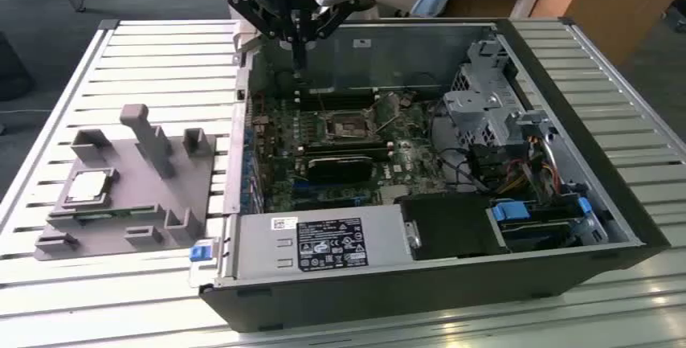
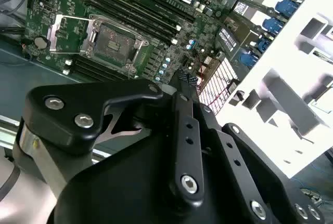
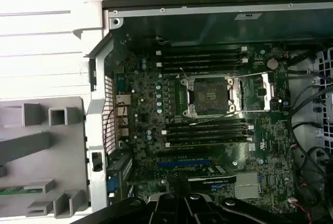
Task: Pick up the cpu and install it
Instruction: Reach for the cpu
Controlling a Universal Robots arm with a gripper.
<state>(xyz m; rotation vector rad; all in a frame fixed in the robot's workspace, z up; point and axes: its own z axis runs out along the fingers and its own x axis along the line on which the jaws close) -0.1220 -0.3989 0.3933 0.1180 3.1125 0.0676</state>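
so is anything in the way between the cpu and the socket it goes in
Only the case wall stands between the cpu on the fixture plate and the socket. The socket lies open and empty.

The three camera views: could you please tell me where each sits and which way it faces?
Exterior view: off the arm, looking down on the open computer case, with the cpu on the plate; the gripper hangs above the case.
First wrist view: on the arm, looking down on the motherboard; gripper links show.
Second wrist view: on the arm behind the gripper, looking along it.
Both wrist views share the empty socket and the plate.
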